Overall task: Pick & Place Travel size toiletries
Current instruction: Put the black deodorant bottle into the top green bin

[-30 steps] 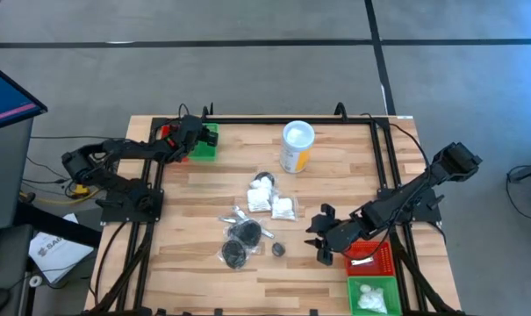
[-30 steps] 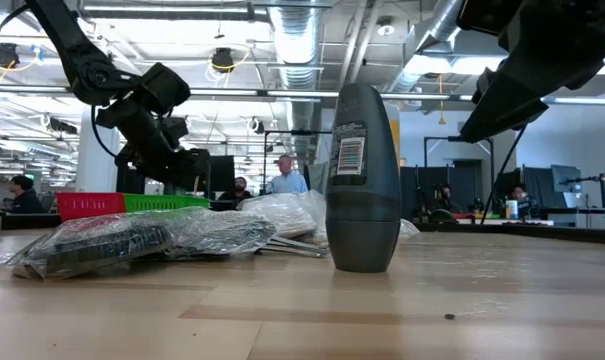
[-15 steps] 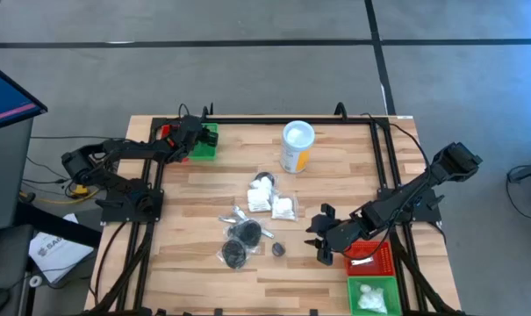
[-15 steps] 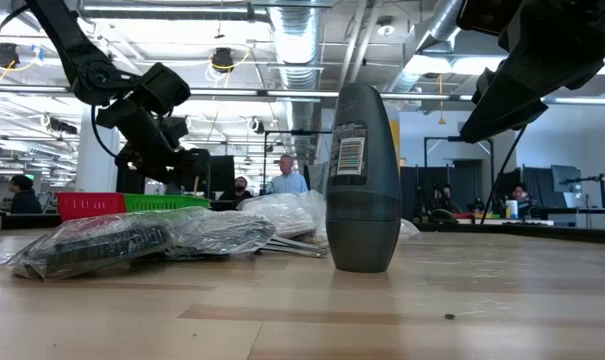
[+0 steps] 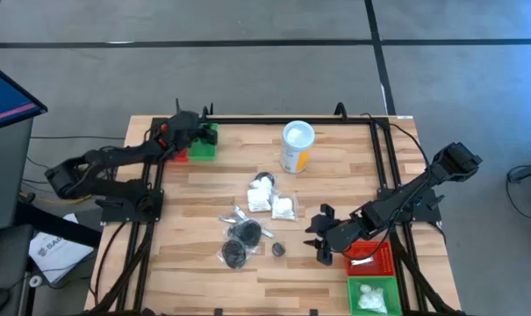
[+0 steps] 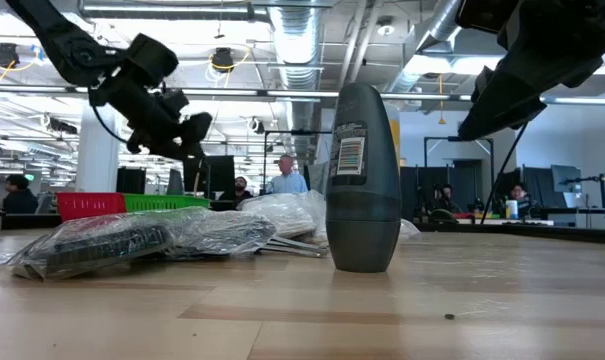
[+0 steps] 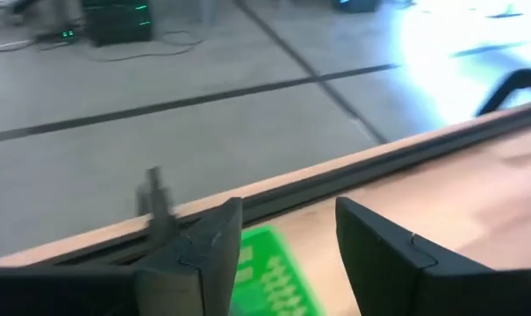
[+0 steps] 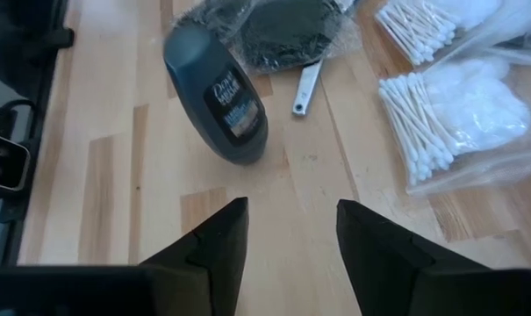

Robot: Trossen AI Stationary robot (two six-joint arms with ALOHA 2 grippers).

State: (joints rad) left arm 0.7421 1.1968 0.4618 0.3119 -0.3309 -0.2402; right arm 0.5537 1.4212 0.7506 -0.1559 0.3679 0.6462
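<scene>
1. The step in hand looks like the approach for a pick: the right pincer (image 5: 322, 235) hangs above the worktop (image 5: 335, 175), fingers spread and grasping nothing, aimed at the small dark bottle (image 8: 218, 95) standing upright just ahead of it.
2. The left pincer (image 5: 179, 127) sits over the far-left corner by the green bin (image 5: 205, 145), fingers apart and empty; it is moving upward.
3. The other toiletries lie mid-worktop: 2 wrapped dark pucks (image 5: 240, 240) beside the bottle, and white packets (image 5: 274, 202) of cotton swabs a little farther in, near the yellow canister (image 5: 296, 147).
4. The next move, as I judge it, calls for lowering straight onto the bottle and squeezing its sides without tipping it, then carrying it to the red bin (image 5: 372, 256) just beside that arm.
5. Open wood lies between pincer and bottle, so the path is free; the clear wrap a little beyond the bottle's far side could snag.
6. The worktop's near-right edge and the bins are close behind the arm.
</scene>
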